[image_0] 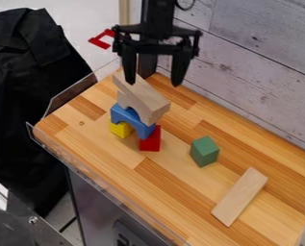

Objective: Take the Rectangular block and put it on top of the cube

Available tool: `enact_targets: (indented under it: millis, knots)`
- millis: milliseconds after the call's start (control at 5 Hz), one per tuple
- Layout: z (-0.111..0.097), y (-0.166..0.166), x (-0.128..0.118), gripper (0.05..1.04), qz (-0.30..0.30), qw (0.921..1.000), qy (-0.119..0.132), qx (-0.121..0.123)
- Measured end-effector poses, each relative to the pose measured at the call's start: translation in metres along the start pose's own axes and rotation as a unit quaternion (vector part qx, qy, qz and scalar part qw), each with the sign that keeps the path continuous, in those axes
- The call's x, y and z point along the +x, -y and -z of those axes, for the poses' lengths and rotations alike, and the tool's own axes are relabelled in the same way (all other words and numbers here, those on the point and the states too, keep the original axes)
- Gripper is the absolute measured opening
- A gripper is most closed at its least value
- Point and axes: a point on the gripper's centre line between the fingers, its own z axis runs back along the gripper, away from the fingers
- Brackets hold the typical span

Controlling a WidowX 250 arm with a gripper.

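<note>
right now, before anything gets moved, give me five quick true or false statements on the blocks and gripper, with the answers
1. The gripper has its fingers spread apart. True.
2. The blue arch sits above a yellow block and a red block. True.
3. The rectangular block is on top of the green cube. False: the rectangular block lies flat on the wooden tabletop, apart from the green cube.
4. The green cube touches the red block. False: bare tabletop separates them.
5. The gripper hangs directly over the green cube. False: it is by the block stack.
</note>
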Motion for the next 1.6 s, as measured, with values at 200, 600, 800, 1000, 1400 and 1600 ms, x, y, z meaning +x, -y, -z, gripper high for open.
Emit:
enact_targets:
  millis: [200,600,800,1000,1400,1600]
  knots:
    - [0.001,0.001,0.010,0.999,-0.120,0.9921,0.003,-0.034]
    - [0.020,-0.008,0.007,0.999,-0.253,0.9667,-0.004,-0.041]
    - [0.026,-0.016,0.004,0.999,-0.259,0.9653,-0.010,-0.032]
    - [0.026,-0.018,0.006,0.999,-0.254,0.9664,-0.009,-0.040]
    - [0.035,-0.015,0.011,0.683,-0.227,0.9718,-0.008,-0.063]
    - [0.037,-0.013,0.015,0.610,-0.210,0.9745,-0.004,-0.080]
